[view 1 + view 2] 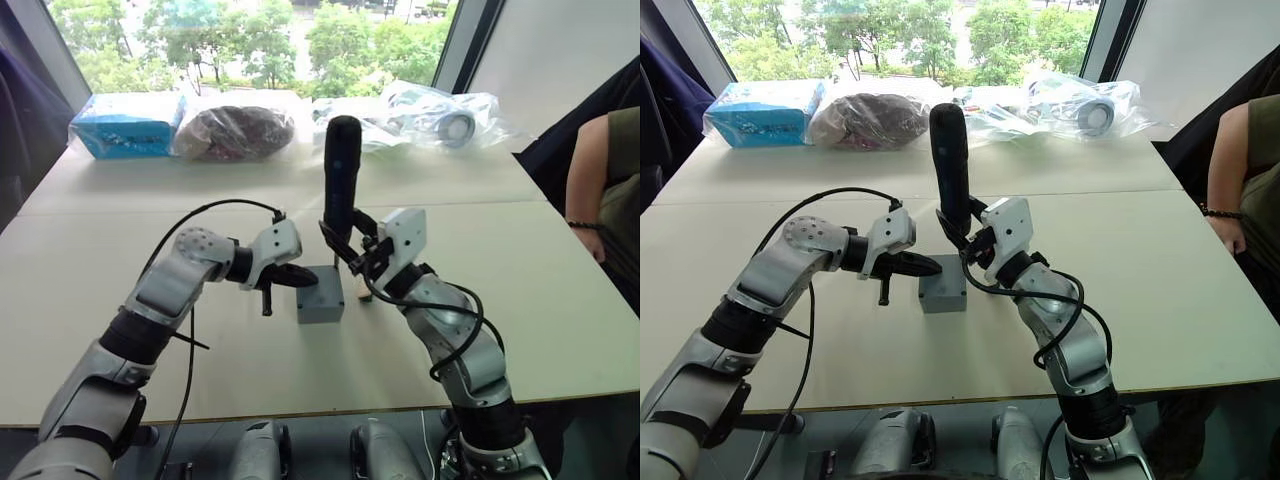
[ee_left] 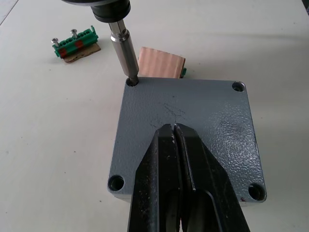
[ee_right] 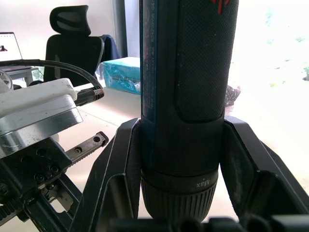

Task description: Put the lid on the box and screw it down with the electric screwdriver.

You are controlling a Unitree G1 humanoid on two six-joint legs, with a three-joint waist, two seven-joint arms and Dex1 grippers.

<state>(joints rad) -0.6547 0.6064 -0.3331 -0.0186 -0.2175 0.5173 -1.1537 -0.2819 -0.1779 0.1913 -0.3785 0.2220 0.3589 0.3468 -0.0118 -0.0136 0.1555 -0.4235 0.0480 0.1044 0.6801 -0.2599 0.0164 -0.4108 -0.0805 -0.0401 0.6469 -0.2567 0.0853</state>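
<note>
We find the lid (image 2: 188, 130) seated on the box (image 1: 320, 300), pinned by the closed, empty left gripper (image 2: 174, 126). The right gripper (image 3: 181, 140) clamps the upright electric screwdriver (image 1: 340, 180) near the lower end of its barrel; rigid, probably top-heavy.

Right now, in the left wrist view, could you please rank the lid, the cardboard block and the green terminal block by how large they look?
1. The lid looks largest by far.
2. and 3. The cardboard block and the green terminal block look about alike; both lie beyond the lid at differing depths, so I would not rank them.
</note>
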